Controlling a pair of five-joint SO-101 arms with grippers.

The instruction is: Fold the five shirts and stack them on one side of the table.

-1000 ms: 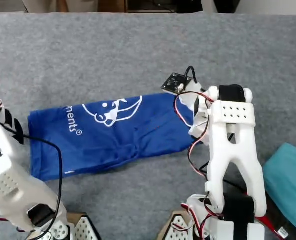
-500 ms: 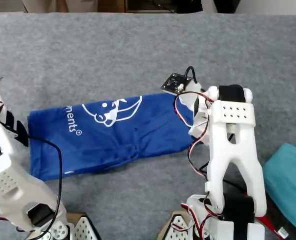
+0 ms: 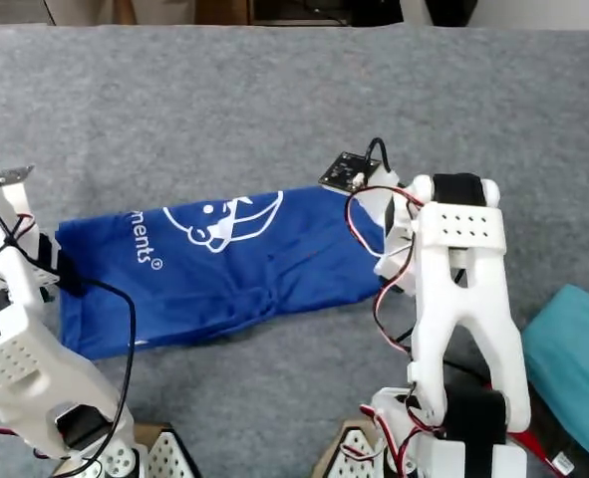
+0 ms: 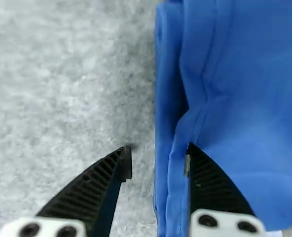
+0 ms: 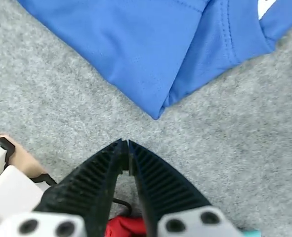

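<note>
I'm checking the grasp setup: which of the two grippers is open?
The left gripper, open across the edge of the blue shirt. The right gripper is shut, over the grey table cover just off that shirt's corner.

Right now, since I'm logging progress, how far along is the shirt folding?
Done: the blue shirt lies folded into a long strip on the table. In hand: the open left tool straddles its end hem; the shut right tool hangs over bare table just off the opposite corner. Left: shortening that strip, then stacking it; a teal garment lies apart.
</note>
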